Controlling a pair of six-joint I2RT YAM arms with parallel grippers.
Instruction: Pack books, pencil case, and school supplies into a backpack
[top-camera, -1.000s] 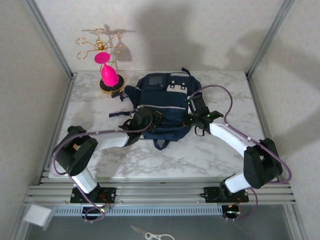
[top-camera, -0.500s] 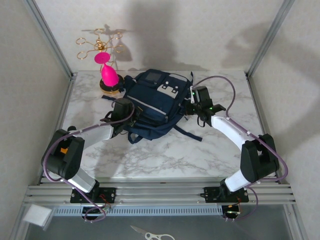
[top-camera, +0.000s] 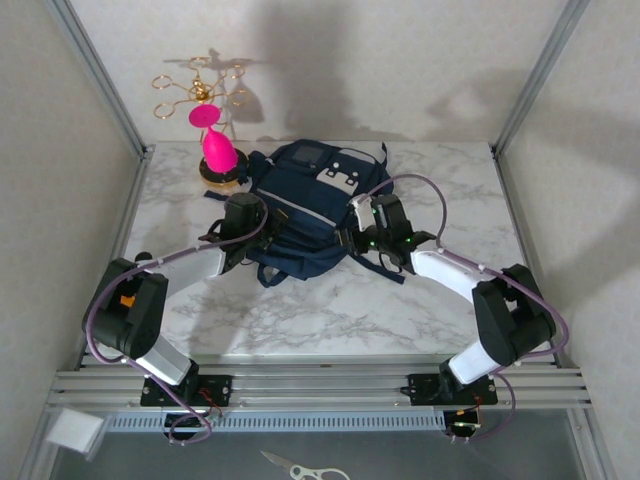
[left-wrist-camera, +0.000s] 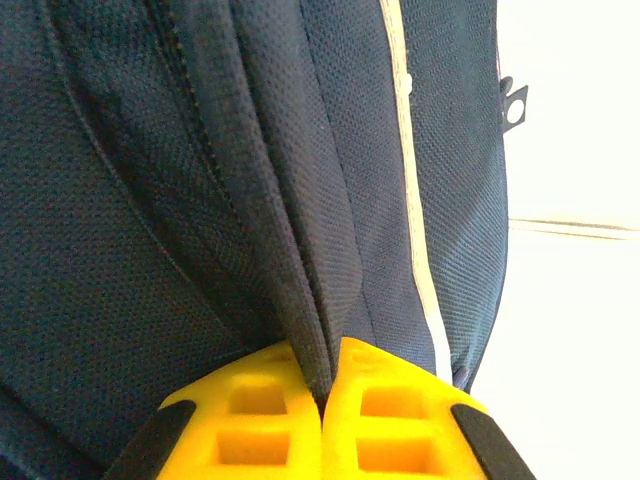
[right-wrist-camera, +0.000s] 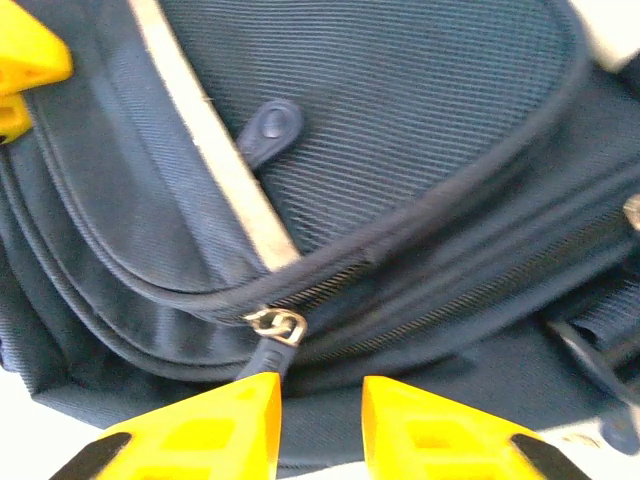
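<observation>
The navy backpack (top-camera: 300, 200) lies tilted on the marble table, white stripe and grey patches facing up. My left gripper (top-camera: 246, 216) is at its left edge; in the left wrist view that gripper (left-wrist-camera: 325, 355) is shut on a fold of the backpack (left-wrist-camera: 250, 180) fabric. My right gripper (top-camera: 360, 236) sits at the bag's near right side. In the right wrist view it (right-wrist-camera: 320, 388) stands open over the backpack (right-wrist-camera: 400, 120), with a metal zipper pull (right-wrist-camera: 275, 325) just off its left fingertip. The books, pencil case and school supplies are out of view.
A pink piece on a gold wire stand (top-camera: 215, 150) stands at the far left, close to the bag's top corner. A loose strap (top-camera: 378, 266) trails toward the near right. Frame posts rise at the table's back corners. Scissors (top-camera: 300, 467) lie below the rail.
The backpack was dragged left and back and turned. Since then my right gripper has slid left along the bag's near side and its jaws have parted. The left grip has stayed shut.
</observation>
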